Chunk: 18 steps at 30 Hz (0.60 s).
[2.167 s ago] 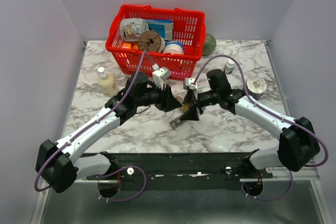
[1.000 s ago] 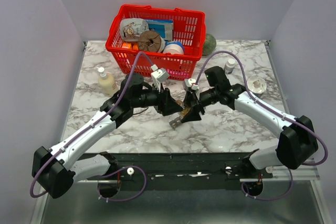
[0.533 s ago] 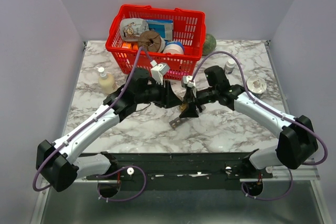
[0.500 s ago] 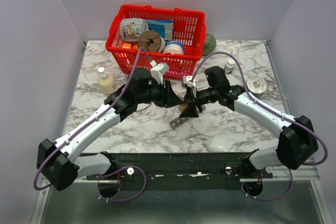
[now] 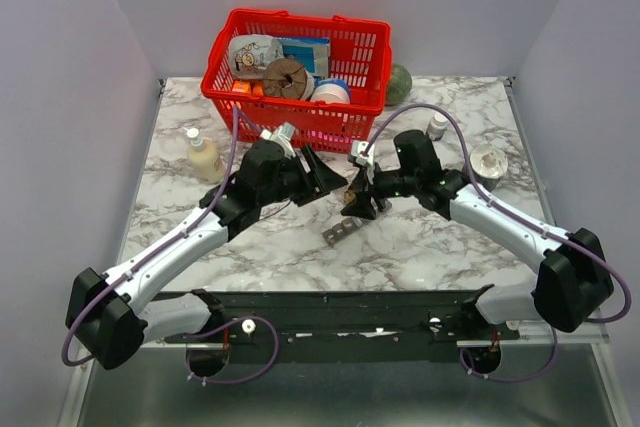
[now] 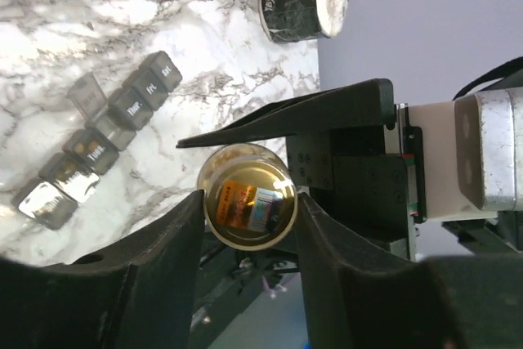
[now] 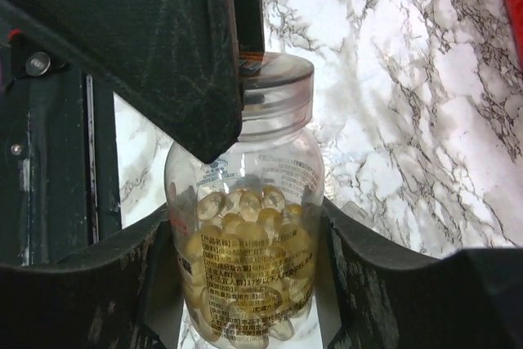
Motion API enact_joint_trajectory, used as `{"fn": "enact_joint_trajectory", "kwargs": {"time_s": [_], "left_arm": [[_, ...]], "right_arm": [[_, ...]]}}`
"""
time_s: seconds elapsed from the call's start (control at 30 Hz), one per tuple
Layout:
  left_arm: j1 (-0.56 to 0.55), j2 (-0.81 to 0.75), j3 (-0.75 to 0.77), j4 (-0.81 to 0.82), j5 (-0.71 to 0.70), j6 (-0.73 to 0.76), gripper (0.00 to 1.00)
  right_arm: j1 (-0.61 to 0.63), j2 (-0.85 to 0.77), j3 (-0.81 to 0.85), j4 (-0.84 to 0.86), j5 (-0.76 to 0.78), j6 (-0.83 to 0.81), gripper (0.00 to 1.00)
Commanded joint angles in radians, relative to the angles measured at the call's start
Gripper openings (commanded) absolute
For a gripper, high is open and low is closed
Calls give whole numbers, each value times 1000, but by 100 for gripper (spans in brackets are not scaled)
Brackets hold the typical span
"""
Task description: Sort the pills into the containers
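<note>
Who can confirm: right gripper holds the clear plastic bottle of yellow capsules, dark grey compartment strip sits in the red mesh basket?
No: the left wrist view shows the dark grey compartment strip lying on the marble table. The right gripper does hold the clear plastic bottle.

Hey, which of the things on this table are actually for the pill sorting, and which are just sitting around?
For the job: pill bottle of yellow capsules, gripped in the right hand; grey weekly pill organizer.
Just lying about: red basket, cream bottle, small bottle, dark jar with white lid.
</note>
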Motion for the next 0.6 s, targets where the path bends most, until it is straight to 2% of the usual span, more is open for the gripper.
{"fn": "enact_joint_trajectory", "kwargs": {"time_s": [0.0,0.13,0.23,0.27,0.3,0.37,0.43,0.47,0.57], "left_arm": [[-1,-37,-12,-29,1,-7,81],[5,-85,-34,-43,22,134,98],[17,-141,-46,-59,62,261,99],[19,-175,-49,-65,73,386,99],[19,-193,-52,-75,97,450,99],[20,-267,-93,-45,189,665,99],[20,-327,-171,27,338,784,99],[19,-379,-199,59,399,906,99],[14,-430,-287,144,533,1021,99]], "right_arm": [[-11,-24,15,51,-8,16,5],[-12,-29,17,37,-57,-6,5],[-15,-26,20,11,-124,-41,5],[-20,-24,29,-19,-175,-73,5],[-23,-23,35,-44,-209,-99,6],[-28,-12,63,-145,-308,-205,7],[-28,2,89,-240,-374,-300,9],[-26,22,104,-338,-429,-393,9],[-26,65,155,-461,-486,-490,9]]}}
